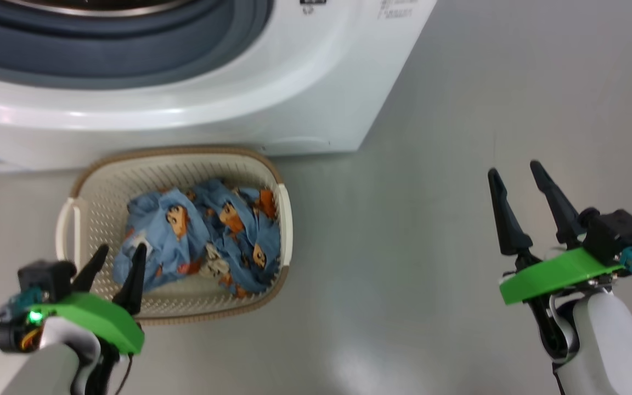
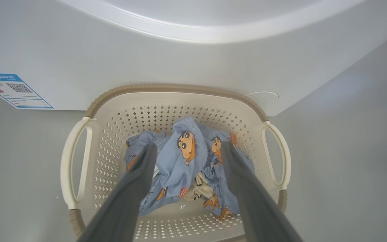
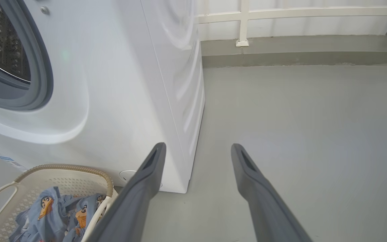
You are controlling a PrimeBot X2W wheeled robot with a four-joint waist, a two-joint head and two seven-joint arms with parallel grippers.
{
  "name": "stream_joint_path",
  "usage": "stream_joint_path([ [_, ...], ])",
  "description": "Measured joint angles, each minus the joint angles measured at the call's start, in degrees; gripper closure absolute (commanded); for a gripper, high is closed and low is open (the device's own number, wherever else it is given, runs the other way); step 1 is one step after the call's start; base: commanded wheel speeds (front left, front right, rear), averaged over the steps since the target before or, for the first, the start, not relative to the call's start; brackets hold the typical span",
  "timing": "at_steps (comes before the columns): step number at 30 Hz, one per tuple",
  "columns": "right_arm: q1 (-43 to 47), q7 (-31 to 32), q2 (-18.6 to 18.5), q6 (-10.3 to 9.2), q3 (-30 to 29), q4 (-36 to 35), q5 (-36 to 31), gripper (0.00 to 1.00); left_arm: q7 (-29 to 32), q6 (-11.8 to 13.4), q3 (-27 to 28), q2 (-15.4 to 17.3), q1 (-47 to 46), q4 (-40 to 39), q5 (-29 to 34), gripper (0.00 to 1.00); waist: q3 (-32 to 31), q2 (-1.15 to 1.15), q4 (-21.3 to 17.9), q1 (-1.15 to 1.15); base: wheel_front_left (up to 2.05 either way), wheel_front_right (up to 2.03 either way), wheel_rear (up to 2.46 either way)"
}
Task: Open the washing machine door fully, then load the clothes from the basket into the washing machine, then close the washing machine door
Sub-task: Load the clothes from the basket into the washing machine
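Light blue cartoon-printed clothes [image 1: 201, 236] lie in the cream perforated plastic basket [image 1: 184, 159], at six o'clock of the white box-shaped washing machine [image 1: 294, 82]. Left gripper [image 1: 121, 248] hangs over the basket, wide and empty; right gripper [image 1: 514, 169], at the basket's three o'clock, likewise.

Left gripper [image 2: 188, 145] poised above the basket [image 2: 180, 88], dark fingers [image 2: 136, 191] spread wide, framing the clothes [image 2: 176, 168]: a rumpled blue bundle with cartoon faces, low inside the perforated walls. Close behind the brown rim, the white washing machine [image 2: 146, 50], blue label [image 2: 13, 90] at its lower corner. Grey floor [image 2: 348, 151] alongside.
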Motion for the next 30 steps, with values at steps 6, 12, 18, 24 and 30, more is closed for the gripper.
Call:
stream_joint_path([
  [6,-3.30,0.00,0.92,0.00,0.01,-0.63,-0.32,0.00,0.00,0.00,-4.77,1.45,-7.31,4.20,-2.50,0.00,5.84,0.00,-0.48,0.00,0.00,0.00,0.00],
  [12,-6.22,0.00,1.44,0.00,0.21,-1.02,-1.20,0.00,0.00,0.00,-9.07,2.11,-12.66,7.61,-4.26,0.00,10.96,0.00,-0.91,0.00,0.00,0.00,0.00],
  [18,-8.23,-0.01,2.21,0.00,0.66,-1.33,-1.36,0.00,0.00,0.00,-13.08,3.28,-16.93,10.31,-6.95,0.00,14.96,0.00,-1.39,0.00,0.00,0.00,0.00],
  [24,-9.65,-0.01,2.29,0.00,1.51,-1.59,-1.71,0.00,0.00,0.00,-17.85,4.54,-20.53,11.99,-9.64,0.00,18.09,0.00,-2.02,0.00,0.00,0.00,0.00],
  [30,-11.38,-0.42,2.57,0.00,2.01,-2.04,-1.79,0.00,0.00,0.00,-23.42,5.91,-24.48,14.24,-12.85,0.00,21.09,0.00,-2.87,0.00,0.00,0.00,0.00],
])
